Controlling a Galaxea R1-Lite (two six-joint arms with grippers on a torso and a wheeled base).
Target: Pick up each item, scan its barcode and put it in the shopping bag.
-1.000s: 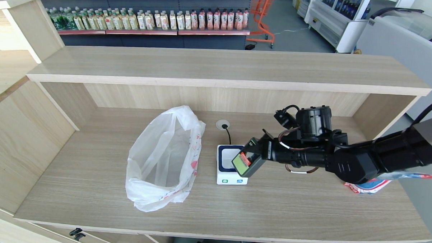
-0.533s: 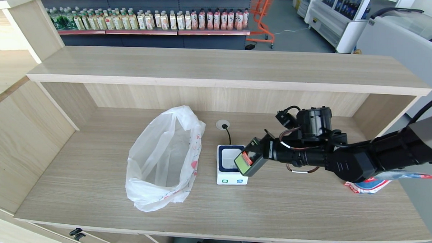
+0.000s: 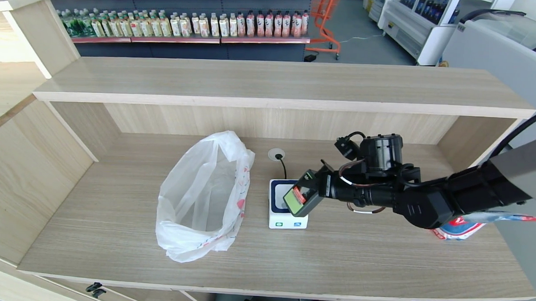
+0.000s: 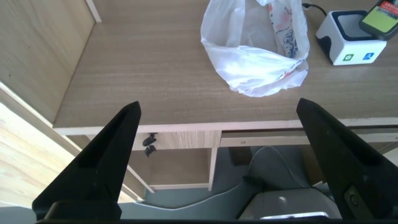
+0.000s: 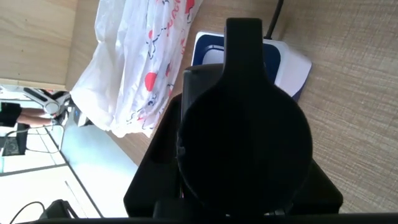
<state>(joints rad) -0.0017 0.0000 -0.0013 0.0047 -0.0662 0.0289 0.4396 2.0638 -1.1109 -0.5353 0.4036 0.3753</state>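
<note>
One small green-faced box (image 3: 298,199) is clamped in the right gripper (image 3: 303,195), fingers tight on it, tilted over the white scanner (image 3: 287,222) at the middle of the counter (image 3: 335,260)! The shopping bag (image 3: 204,197) lies open-mouthed at the scanner's 9 o'clock, just beside it. Out at 3 o'clock, a red-and-blue snack packet (image 3: 459,229) rests on the counter under the right arm. The left gripper (image 4: 219,109) hangs off the counter's front edge around 7 o'clock, fingers spread wide apart

A shop: bottle-stocked shelves (image 3: 187,25) behind checkout counter (image 3: 273,253).
</note>
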